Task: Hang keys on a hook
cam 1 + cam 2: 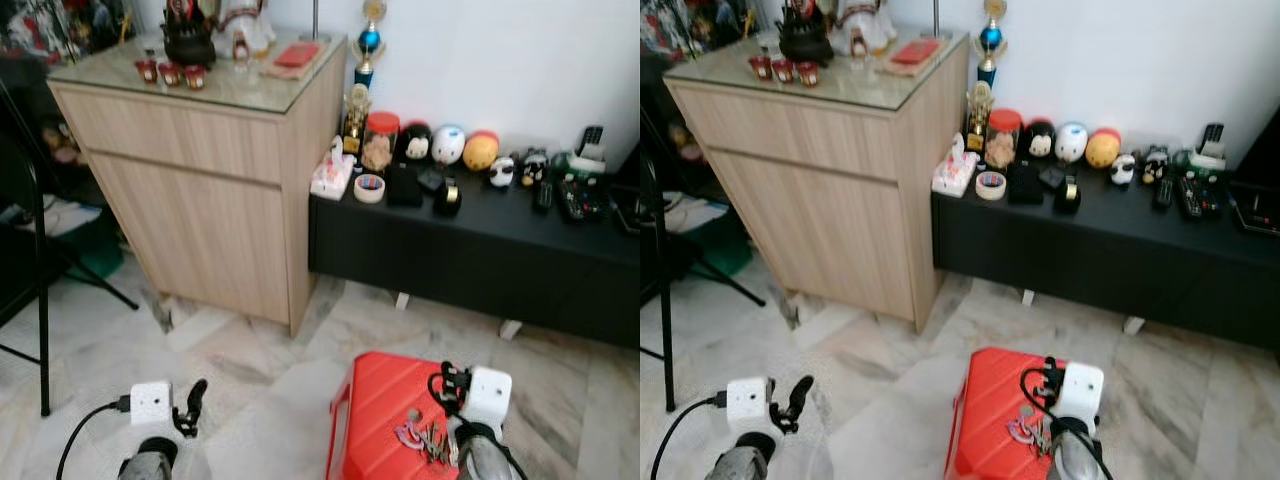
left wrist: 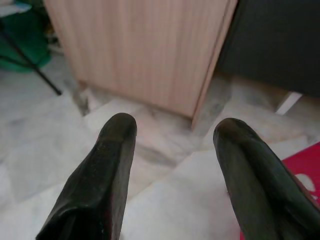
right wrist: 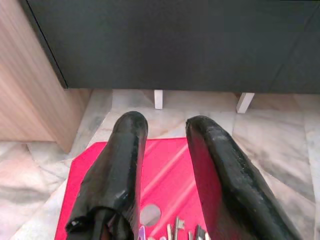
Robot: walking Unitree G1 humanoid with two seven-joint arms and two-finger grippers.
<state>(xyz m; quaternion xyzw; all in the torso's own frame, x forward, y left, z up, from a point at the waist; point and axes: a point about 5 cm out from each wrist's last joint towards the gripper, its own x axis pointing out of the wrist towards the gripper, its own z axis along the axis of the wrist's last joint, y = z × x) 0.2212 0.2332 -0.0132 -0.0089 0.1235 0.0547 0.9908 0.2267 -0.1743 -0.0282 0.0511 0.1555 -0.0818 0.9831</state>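
Note:
A bunch of keys (image 1: 425,436) with a pink tag lies on top of a red plastic stool (image 1: 375,410) on the marble floor. My right gripper (image 3: 166,125) hovers just above the stool with its fingers open, and the keys (image 3: 176,231) lie near the base of the fingers, with nothing held. The right wrist (image 1: 487,395) sits at the stool's right edge. My left gripper (image 2: 175,135) is open and empty, high over the floor to the left of the stool, pointing at the wooden cabinet (image 2: 145,50).
A light wooden cabinet (image 1: 210,170) with a glass top stands ahead on the left. A low black bench (image 1: 480,250) full of small figures, jars and remotes runs along the white wall. Black chair legs (image 1: 42,330) stand at the far left.

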